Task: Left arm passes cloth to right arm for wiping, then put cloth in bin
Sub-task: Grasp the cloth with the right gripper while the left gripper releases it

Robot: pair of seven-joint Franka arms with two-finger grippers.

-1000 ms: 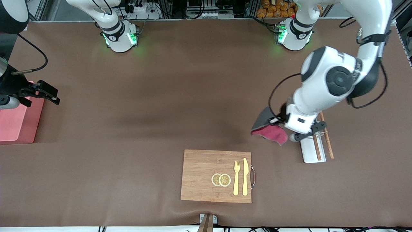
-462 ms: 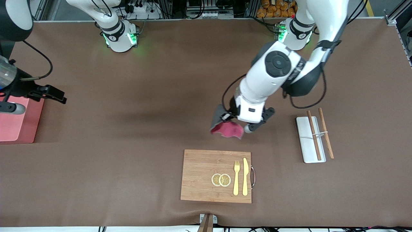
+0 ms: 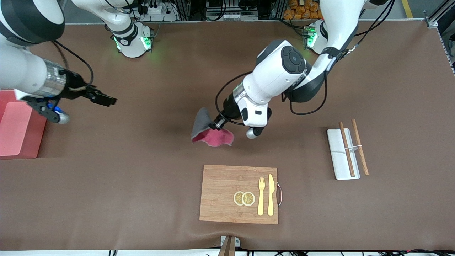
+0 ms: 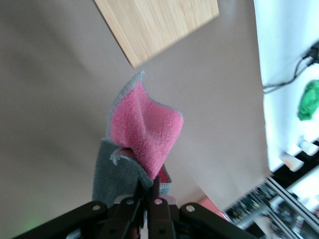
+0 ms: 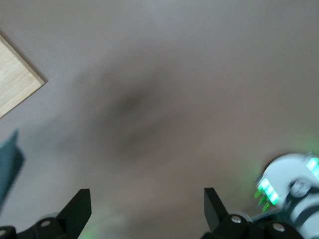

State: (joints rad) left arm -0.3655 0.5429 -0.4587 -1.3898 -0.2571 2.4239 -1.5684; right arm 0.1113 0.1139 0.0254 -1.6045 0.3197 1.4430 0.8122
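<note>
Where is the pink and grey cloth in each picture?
Front view: the cloth hangs from the left gripper, over the table above the wooden board.
Left wrist view: the cloth fills the middle, pinched by the shut gripper.
Right wrist view: only a grey-blue edge shows, probably the cloth.
Shared landmark: the wooden board, a corner in both wrist views.

High front camera, two wrist close-ups
</note>
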